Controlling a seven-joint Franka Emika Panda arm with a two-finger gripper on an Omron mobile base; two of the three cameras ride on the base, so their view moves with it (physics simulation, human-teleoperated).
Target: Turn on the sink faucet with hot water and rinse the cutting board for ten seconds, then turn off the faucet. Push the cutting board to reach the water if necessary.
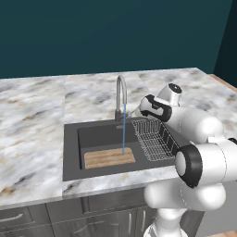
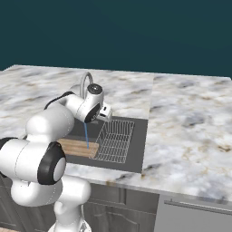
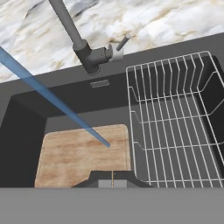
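Observation:
The silver-grey gooseneck faucet (image 1: 121,92) (image 2: 84,84) (image 3: 70,30) stands at the back of the dark sink (image 1: 69,152) (image 2: 140,140) (image 3: 26,87). Its small lever (image 3: 121,43) points right of the dark base. A thin blue water stream (image 1: 123,129) (image 2: 86,136) (image 3: 57,103) falls onto the right part of the wooden cutting board (image 1: 109,158) (image 2: 72,147) (image 3: 83,153), which lies flat in the basin's left front. My gripper (image 1: 139,110) (image 2: 107,113) (image 3: 113,178) hovers above the basin, right of the faucet, fingers together and holding nothing.
A white wire dish rack (image 1: 152,139) (image 2: 115,140) (image 3: 175,122) fills the right half of the basin, beside the board. Marble counter (image 1: 32,120) (image 2: 190,122) surrounds the sink. Dark cabinet fronts (image 1: 92,213) run below the counter edge.

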